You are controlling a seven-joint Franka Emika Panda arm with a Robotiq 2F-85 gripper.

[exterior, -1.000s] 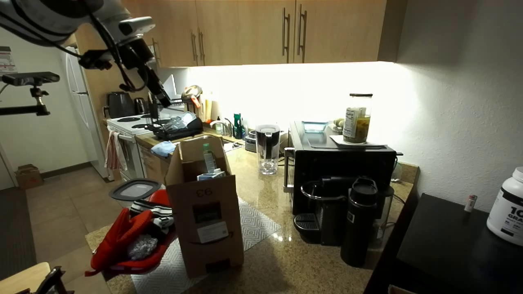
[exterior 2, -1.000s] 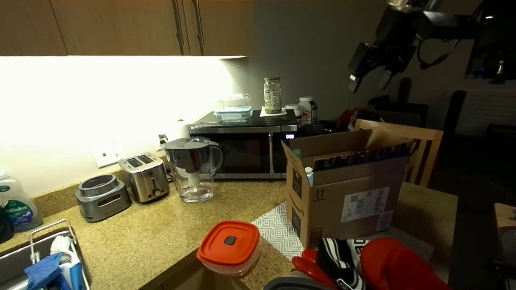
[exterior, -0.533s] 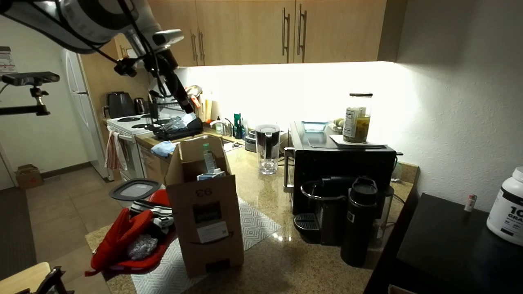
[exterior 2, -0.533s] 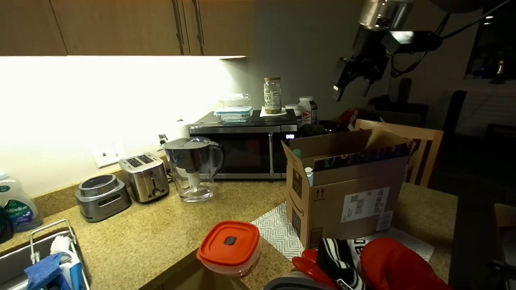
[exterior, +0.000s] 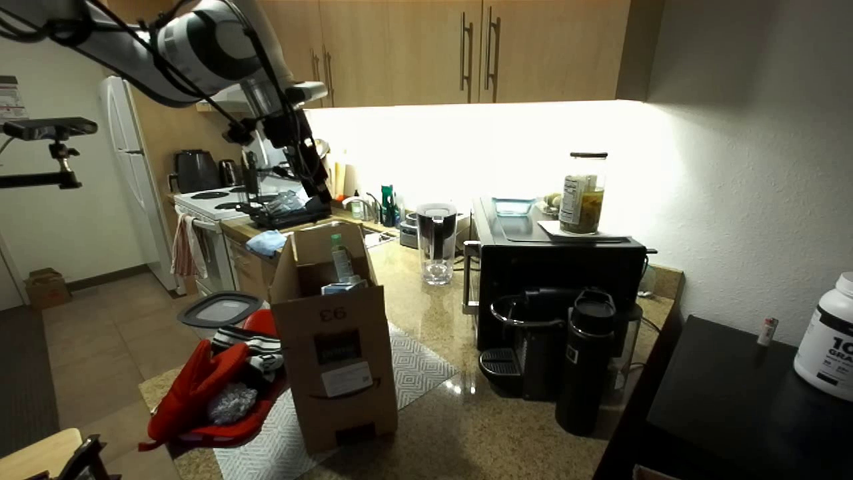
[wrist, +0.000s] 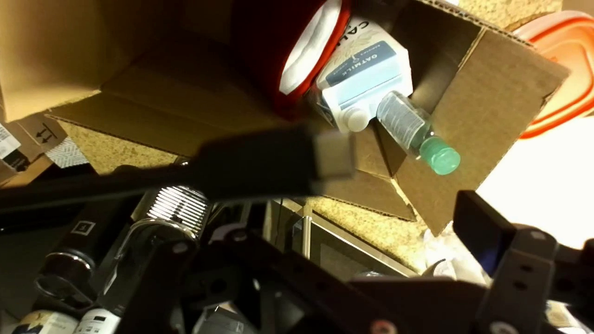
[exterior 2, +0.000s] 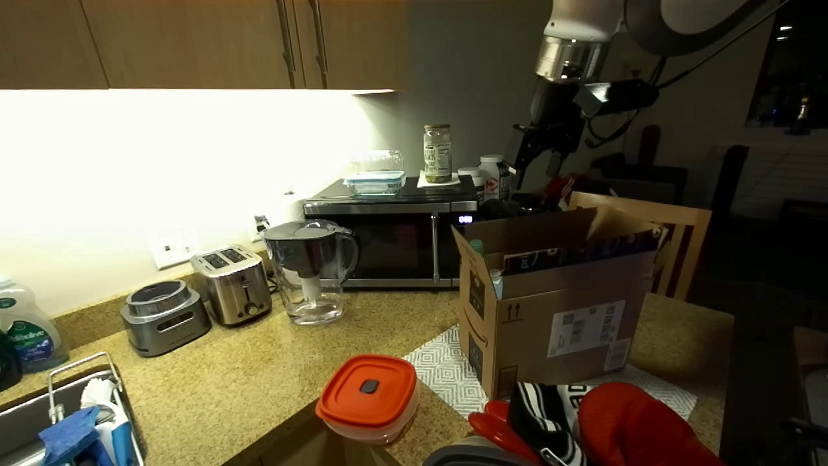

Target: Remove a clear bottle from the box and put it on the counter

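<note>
The clear bottle with a green cap (exterior: 342, 260) stands tilted inside the tall cardboard box (exterior: 336, 413), its cap above a side wall. In the wrist view the bottle (wrist: 403, 121) leans on a carton, close to a flap of the box (wrist: 496, 106). In an exterior view only its green cap (exterior 2: 477, 246) shows over the box (exterior 2: 530, 356). My gripper (exterior 2: 535, 173) is open and empty above the box; in the wrist view its fingers (wrist: 403, 190) are wide apart, with the bottle cap beyond them. The speckled counter (exterior 2: 239, 369) lies under the box.
An oat milk carton (wrist: 366, 69) and a red container with white rim (wrist: 311, 46) share the box. Around it are a water pitcher (exterior 2: 310, 272), a microwave (exterior 2: 394, 246), a coffee machine (exterior: 540, 347), red mitts (exterior: 200, 387) and a red-lidded container (exterior 2: 369, 395).
My arm has come down and across toward the box: rightward and lower in an exterior view, leftward and lower in another. The fingers stay apart. The box and bottle have not moved.
</note>
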